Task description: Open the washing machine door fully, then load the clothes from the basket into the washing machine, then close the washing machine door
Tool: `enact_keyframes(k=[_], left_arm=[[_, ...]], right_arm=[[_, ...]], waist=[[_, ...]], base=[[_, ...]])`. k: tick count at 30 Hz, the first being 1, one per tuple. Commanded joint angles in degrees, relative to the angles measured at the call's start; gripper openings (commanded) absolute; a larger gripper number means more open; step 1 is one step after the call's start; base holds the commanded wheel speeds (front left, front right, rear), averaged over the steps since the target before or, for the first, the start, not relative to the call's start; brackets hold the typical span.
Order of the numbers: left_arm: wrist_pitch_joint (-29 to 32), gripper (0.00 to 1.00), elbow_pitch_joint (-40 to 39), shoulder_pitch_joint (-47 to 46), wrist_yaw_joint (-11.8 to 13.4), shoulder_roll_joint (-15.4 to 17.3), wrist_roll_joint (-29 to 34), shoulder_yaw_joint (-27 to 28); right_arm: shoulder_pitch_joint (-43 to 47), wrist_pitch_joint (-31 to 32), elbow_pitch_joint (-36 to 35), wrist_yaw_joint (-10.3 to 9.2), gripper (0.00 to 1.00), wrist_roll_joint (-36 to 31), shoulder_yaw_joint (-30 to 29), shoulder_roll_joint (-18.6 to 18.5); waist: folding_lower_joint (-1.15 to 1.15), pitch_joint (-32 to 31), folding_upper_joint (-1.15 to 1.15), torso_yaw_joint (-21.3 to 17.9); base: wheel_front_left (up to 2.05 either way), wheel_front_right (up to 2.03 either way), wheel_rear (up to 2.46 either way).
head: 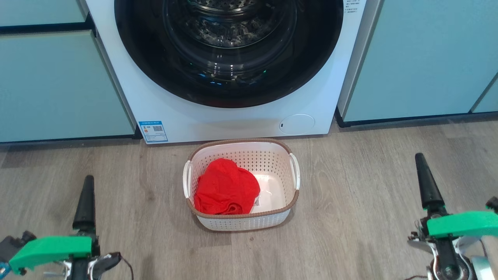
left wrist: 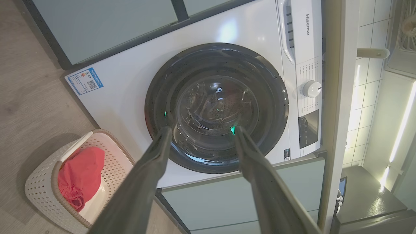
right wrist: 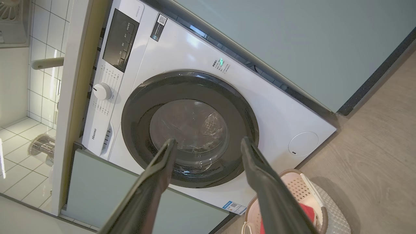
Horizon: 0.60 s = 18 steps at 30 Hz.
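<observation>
The washing machine (head: 233, 120) stands white between cabinets, and its door (head: 229, 93), black-rimmed with a glass bowl, lies shut against the front. On the floor right before it sits the basket (head: 241, 222), with the red clothes (head: 225, 188) heaped in its left half. My left gripper (left wrist: 201, 130) is open and empty, its fingers framing the door (left wrist: 156, 97) from a distance. The right gripper (right wrist: 208, 141) is open and empty too, aimed at the door (right wrist: 136, 110). In the head view one left finger (head: 86, 202) and one right finger (head: 427, 182) rise on either side of the basket, well apart from it.
Pale teal cabinets (head: 58, 85) flank the machine on both sides. A round flap (head: 297, 124) and a blue label (head: 153, 131) sit low on its front. The control dial (left wrist: 311, 89) is up on the panel. Wood floor (head: 369, 186) spreads around the basket.
</observation>
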Motion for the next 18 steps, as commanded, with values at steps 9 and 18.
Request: enact_keyframes(k=[9,18], left_arm=[[-1.88,1.00,-8.35,-3.31,4.05,0.53,7.53,-0.80],[-3.38,1.00,-14.45,-3.44,9.44,0.57,17.26,-4.15]], right_arm=[[-3.49,-1.81,-6.56,0.00,1.00,-10.14,1.21,-0.57],[-4.13,-3.34,-9.98,0.00,1.00,-21.26,3.08,-0.59]], waist=[[0.00,-0.13,0.00,0.50],[0.00,-0.29,0.00,0.87]], base=[[0.00,0.00,0.00],[0.00,0.00,0.00]])
